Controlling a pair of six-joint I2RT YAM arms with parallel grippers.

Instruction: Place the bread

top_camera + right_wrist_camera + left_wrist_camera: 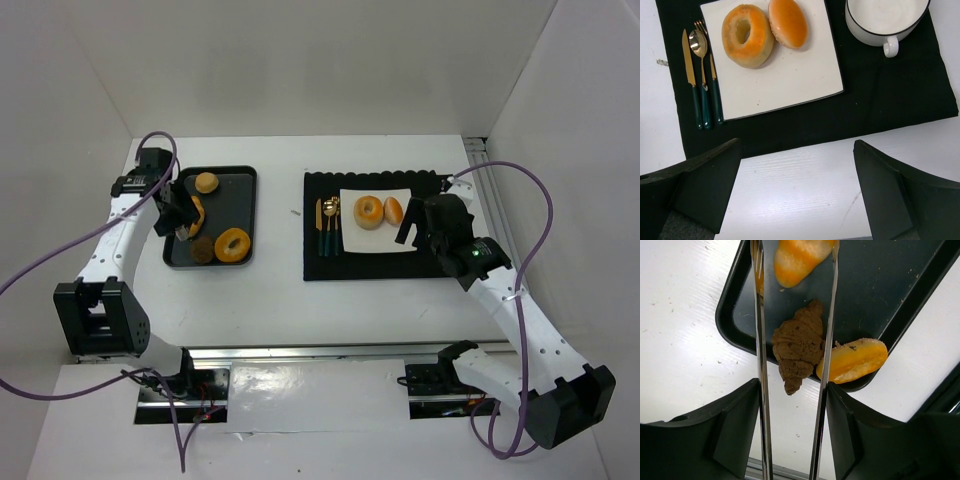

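My left gripper (180, 212) (792, 410) holds a pair of metal tongs (760, 365). The tongs are open around an orange-and-white striped pastry (797, 260) (198, 211) that lies on the black tray (246, 180) (890, 285). On the tray lie a round bun (207, 183), a brown chocolate croissant (799, 347) (204, 250) and an orange doughnut (852, 361) (232, 245). A white square plate (380, 238) (785, 85) on a black mat (320, 265) holds a bagel (747, 35) and a glazed bun (787, 21). My right gripper (418, 232) (797, 185) is open and empty over the mat's near edge.
A knife, spoon and fork (702, 80) (328, 226) lie on the mat left of the plate. A white cup with a dark rim (882, 17) stands on the mat to the plate's right. White walls close in the table on three sides.
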